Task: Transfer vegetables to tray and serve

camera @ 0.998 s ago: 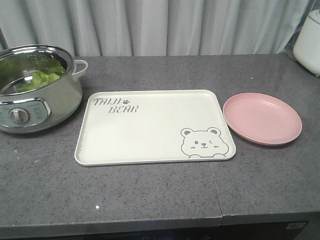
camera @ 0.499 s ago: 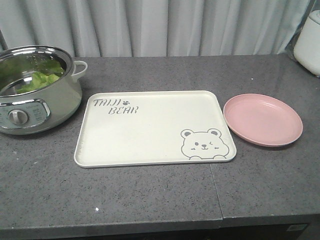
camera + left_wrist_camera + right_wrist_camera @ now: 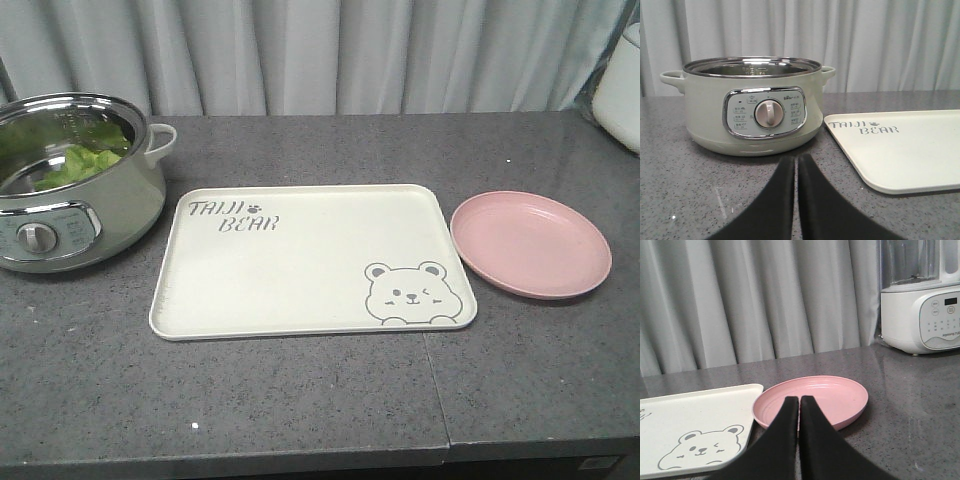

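Observation:
Light green lettuce pieces (image 3: 80, 163) lie inside the steel-lined pot (image 3: 75, 185) at the far left of the counter. The cream tray (image 3: 310, 260) with "TAIJI BEAR" text and a bear face lies flat in the middle, bare; it also shows in the left wrist view (image 3: 910, 150) and the right wrist view (image 3: 685, 425). My left gripper (image 3: 796, 159) is shut and empty, low over the counter in front of the pot (image 3: 752, 105). My right gripper (image 3: 799, 399) is shut and empty, in front of the pink plate (image 3: 812, 400). Neither gripper shows in the front view.
The round pink plate (image 3: 530, 243) sits right of the tray, with nothing on it. A white appliance (image 3: 618, 90) stands at the back right corner; the right wrist view shows it as a blender base (image 3: 920, 315). A grey curtain hangs behind the counter.
The whole front view has shifted slightly: pot, tray and plate sit a little lower and to the right in the frame. Nothing on the counter has moved relative to the other things.

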{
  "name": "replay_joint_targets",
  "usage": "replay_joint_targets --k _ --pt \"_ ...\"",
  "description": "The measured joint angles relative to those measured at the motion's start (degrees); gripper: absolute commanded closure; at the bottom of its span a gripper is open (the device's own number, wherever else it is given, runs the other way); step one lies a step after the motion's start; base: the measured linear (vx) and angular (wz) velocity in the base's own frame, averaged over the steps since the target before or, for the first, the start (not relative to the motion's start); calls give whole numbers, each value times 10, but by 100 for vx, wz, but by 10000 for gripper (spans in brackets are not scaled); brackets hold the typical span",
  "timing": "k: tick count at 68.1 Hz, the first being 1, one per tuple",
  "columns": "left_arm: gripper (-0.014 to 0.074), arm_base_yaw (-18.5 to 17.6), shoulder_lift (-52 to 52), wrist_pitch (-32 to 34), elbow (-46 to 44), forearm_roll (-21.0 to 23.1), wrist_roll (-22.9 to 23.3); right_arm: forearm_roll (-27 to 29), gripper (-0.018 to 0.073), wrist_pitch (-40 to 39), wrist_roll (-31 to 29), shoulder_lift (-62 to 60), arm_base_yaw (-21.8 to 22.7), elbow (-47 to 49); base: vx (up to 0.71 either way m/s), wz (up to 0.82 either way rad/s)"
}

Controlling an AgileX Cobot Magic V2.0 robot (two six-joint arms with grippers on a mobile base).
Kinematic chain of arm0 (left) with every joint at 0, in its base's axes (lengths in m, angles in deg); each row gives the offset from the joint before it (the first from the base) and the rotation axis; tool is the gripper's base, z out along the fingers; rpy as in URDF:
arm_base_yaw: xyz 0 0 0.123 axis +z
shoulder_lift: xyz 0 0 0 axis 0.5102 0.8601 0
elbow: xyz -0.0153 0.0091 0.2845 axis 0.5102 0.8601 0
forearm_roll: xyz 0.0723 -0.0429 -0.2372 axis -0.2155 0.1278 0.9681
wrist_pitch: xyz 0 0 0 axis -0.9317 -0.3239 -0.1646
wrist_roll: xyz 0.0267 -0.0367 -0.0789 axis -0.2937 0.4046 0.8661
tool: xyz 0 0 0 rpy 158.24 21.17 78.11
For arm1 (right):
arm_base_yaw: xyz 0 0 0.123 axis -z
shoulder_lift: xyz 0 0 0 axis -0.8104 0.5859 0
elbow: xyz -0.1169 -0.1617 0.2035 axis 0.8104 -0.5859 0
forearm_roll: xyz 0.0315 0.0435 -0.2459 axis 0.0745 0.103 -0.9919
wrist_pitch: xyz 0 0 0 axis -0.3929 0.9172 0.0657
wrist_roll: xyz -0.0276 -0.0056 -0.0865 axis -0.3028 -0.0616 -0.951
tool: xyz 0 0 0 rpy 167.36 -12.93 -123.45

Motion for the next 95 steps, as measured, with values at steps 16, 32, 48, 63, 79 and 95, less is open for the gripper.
replay_joint_targets --k 16,32,48,63,79,95 --pt "602 0 0 0 0 0 0 0 565 0 0 0 0 0 1 0" --pt "602 0 0 0 0 0 0 0 565 0 0 0 0 0 0 0" --pt "602 0 0 0 0 0 0 0 565 0 0 0 0 0 0 0" --pt "602 0 0 0 0 0 0 0 565 0 0 0 0 0 0 0" --pt "602 0 0 0 0 0 0 0 565 0 0 0 0 0 0 0" --pt "602 0 0 12 0 0 23 1 565 -1 1 0 0 0 0 0"
